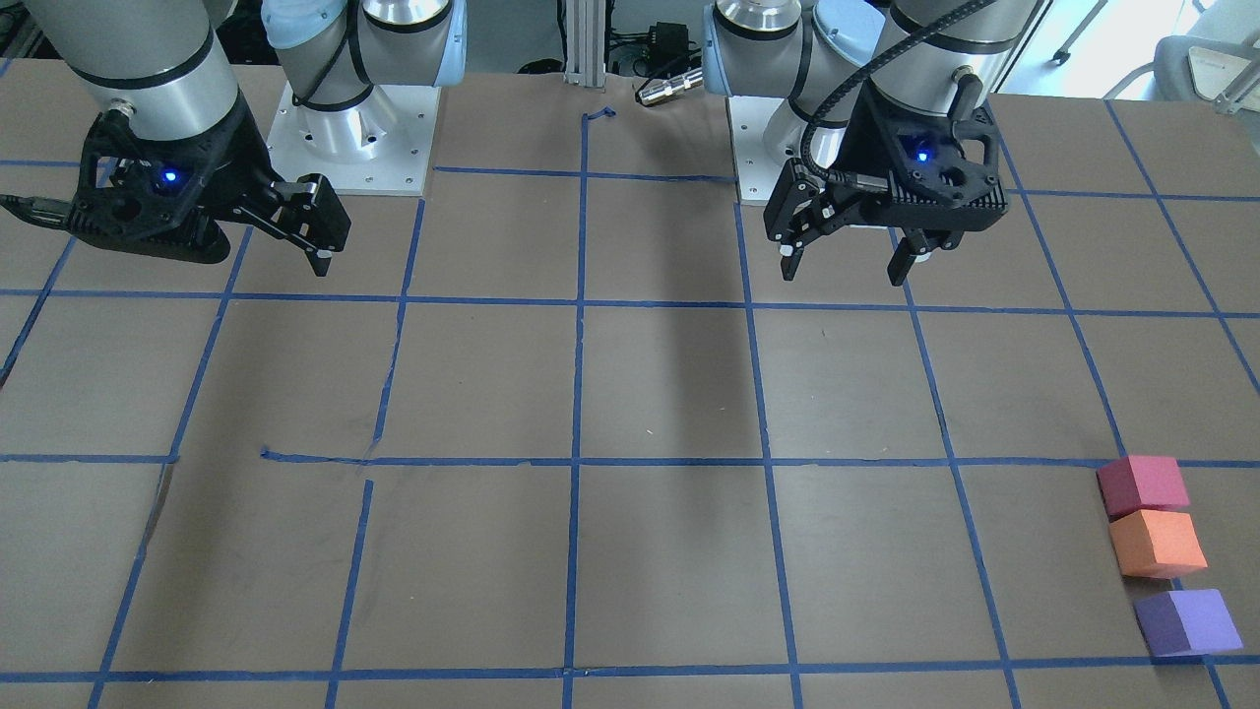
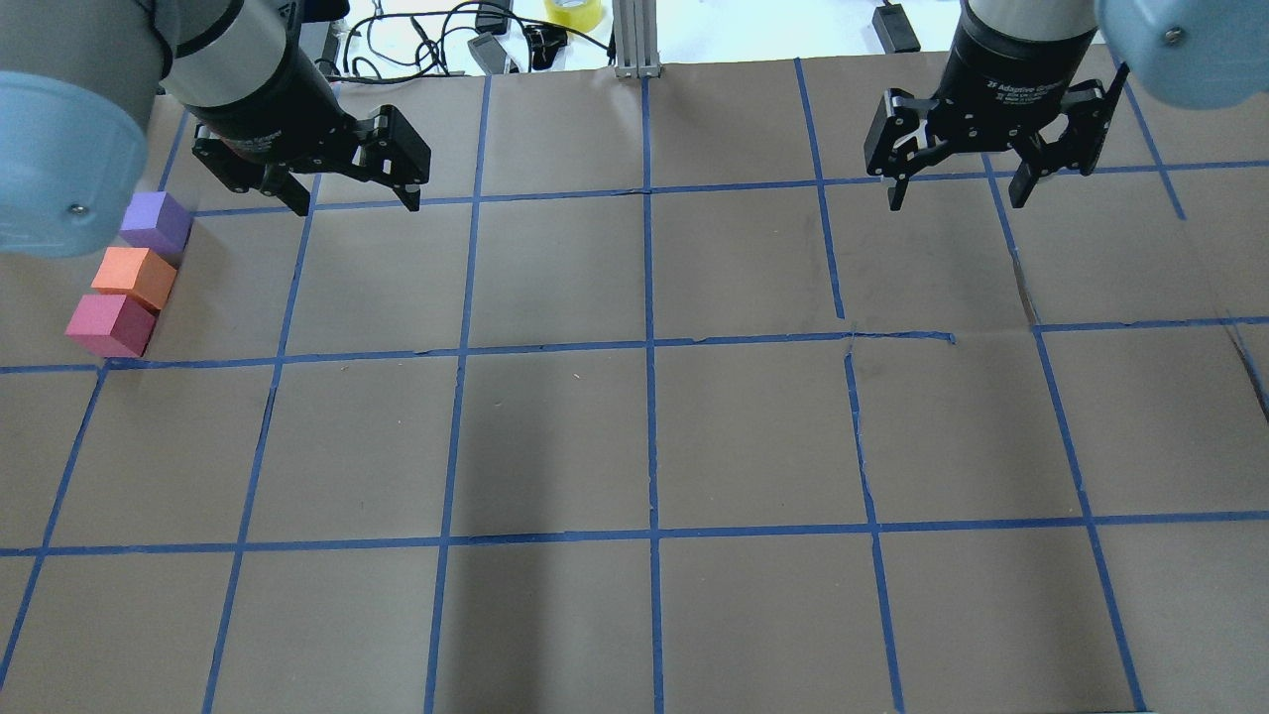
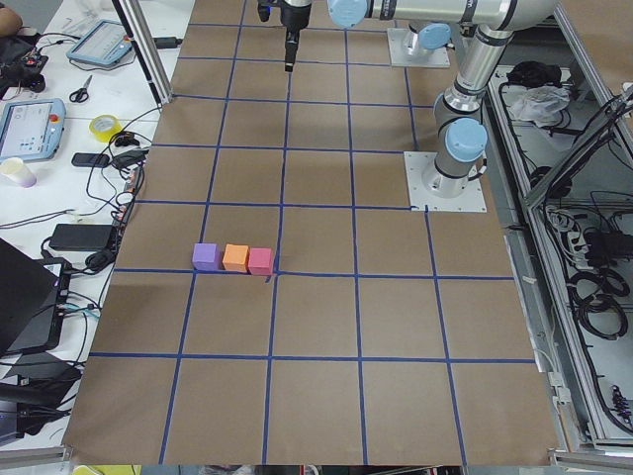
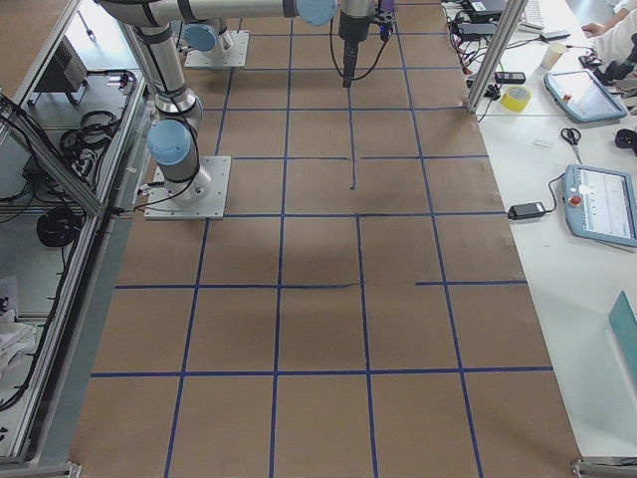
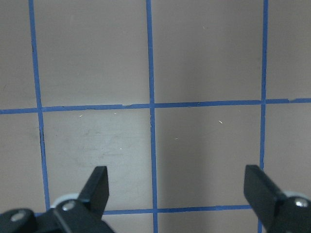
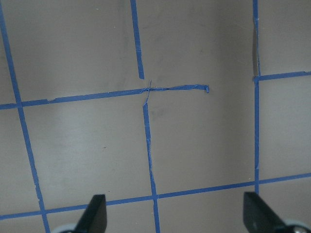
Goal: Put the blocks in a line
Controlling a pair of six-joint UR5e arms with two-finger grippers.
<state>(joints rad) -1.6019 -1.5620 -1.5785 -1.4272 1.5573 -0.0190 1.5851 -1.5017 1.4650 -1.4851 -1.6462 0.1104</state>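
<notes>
Three foam blocks lie in a short row near the table's edge on my left side: purple (image 2: pixel 156 223), orange (image 2: pixel 134 278) and pinkish-red (image 2: pixel 109 325). The front view shows them as pinkish-red (image 1: pixel 1142 484), orange (image 1: pixel 1157 543) and purple (image 1: pixel 1186 622), the purple one a small gap apart. The left side view shows the same row (image 3: pixel 235 257). My left gripper (image 2: pixel 355 203) (image 1: pixel 845 271) hangs open and empty above the table, to the right of the row. My right gripper (image 2: pixel 958 198) (image 1: pixel 317 258) is open and empty over the far right. Both wrist views show only bare table between the open fingers (image 5: pixel 97 187) (image 6: pixel 95 213).
The table is brown paper (image 2: pixel 634 446) with a blue tape grid (image 2: pixel 649 342), torn in places. Arm base plates (image 1: pixel 349 148) sit at the robot's side. An aluminium post (image 2: pixel 634 40), cables and a yellow tape roll (image 2: pixel 573 12) lie past the far edge.
</notes>
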